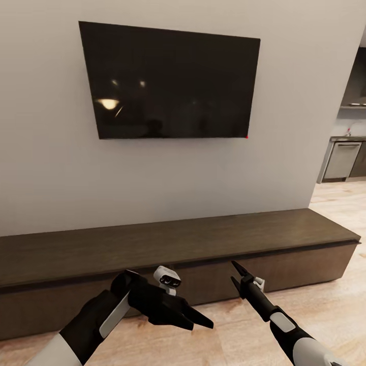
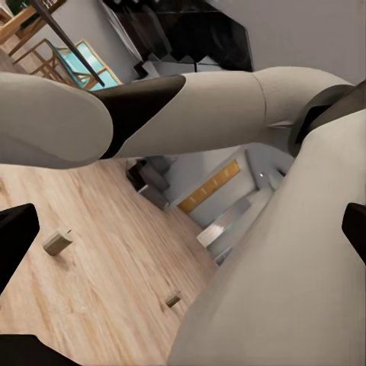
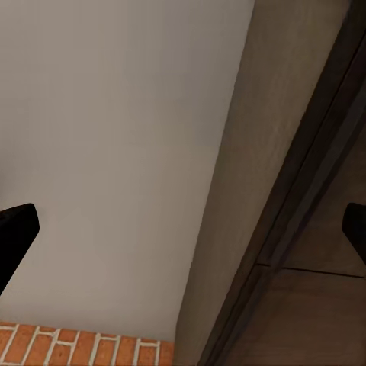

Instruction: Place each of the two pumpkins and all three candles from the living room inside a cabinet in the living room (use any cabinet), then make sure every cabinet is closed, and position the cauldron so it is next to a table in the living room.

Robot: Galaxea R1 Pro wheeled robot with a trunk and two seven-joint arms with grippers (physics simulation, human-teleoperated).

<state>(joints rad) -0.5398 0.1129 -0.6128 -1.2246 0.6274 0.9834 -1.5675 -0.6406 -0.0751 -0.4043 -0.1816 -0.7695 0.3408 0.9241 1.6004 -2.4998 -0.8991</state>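
We face the long dark-brown cabinet (image 1: 203, 239), which runs along the pale wall from 9 o'clock to 3 o'clock; all its drawer fronts look closed, and its top is bare wood. Above it, at 12 o'clock, hangs the black television (image 1: 170, 81). At 2 o'clock a kitchen unit (image 1: 343, 160) shows past the wall's end.

Our left pincer (image 1: 195, 320) hovers low at 6 o'clock over the plank floor (image 1: 325, 290), in front of the cabinet, its fingers spread and released, grasping nothing. Our right pincer (image 1: 238, 277) points up toward the cabinet front at 5 o'clock, just before it, fingers apart and empty.

In the left wrist view, two small pale cylinders that look like candles, one nearer (image 2: 57, 242) and one farther (image 2: 174, 300), lie on the floor well apart. The right wrist view shows the cabinet edge against the wall and a strip of red brick (image 3: 76, 345).
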